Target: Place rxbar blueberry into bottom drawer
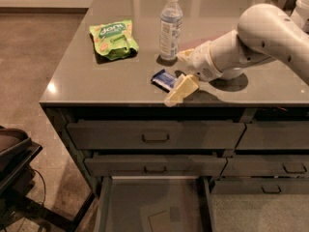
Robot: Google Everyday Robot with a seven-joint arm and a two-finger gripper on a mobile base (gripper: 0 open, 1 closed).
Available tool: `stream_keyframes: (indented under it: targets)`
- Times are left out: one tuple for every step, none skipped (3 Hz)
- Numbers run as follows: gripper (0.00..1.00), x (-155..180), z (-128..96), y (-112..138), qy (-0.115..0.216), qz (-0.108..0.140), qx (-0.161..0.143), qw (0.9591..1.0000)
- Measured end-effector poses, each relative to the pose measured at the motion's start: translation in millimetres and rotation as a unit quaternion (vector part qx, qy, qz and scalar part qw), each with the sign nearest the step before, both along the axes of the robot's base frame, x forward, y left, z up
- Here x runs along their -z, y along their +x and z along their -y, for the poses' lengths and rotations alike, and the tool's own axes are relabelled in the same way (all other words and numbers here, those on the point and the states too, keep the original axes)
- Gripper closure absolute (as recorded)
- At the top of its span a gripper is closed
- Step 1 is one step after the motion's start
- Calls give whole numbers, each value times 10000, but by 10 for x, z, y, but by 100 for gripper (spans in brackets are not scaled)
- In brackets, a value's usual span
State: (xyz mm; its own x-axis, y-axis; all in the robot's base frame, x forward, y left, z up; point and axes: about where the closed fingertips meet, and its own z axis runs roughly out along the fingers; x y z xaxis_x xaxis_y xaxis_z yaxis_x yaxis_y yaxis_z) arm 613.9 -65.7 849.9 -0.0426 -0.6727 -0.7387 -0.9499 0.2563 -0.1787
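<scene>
The rxbar blueberry (162, 79), a small dark blue wrapper, lies flat on the grey countertop (96, 81) near its front edge. My gripper (180, 73) comes in from the right, low over the counter, with its cream fingers (182, 89) spread. One finger is at the bar's front right and the other sits behind it near the bottle. The bar's right end lies at the gap between them. The bottom drawer (130, 202) is pulled out below, wide and dark, with a flat interior.
A clear water bottle (170, 26) stands just behind the bar. A green snack bag (113, 39) lies at the counter's left. Two closed drawers with bar handles (155, 137) sit above the open one, with narrower drawers (282, 167) to the right. A dark object (14, 153) is at the floor's left.
</scene>
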Motion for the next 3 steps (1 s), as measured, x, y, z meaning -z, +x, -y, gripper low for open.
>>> stream_keyframes:
  targets:
    - [0, 69, -69, -9, 80, -46, 28, 10000]
    - [0, 149, -101, -33, 132, -155, 54, 9998]
    - [19, 149, -101, -33, 132, -155, 54, 9998]
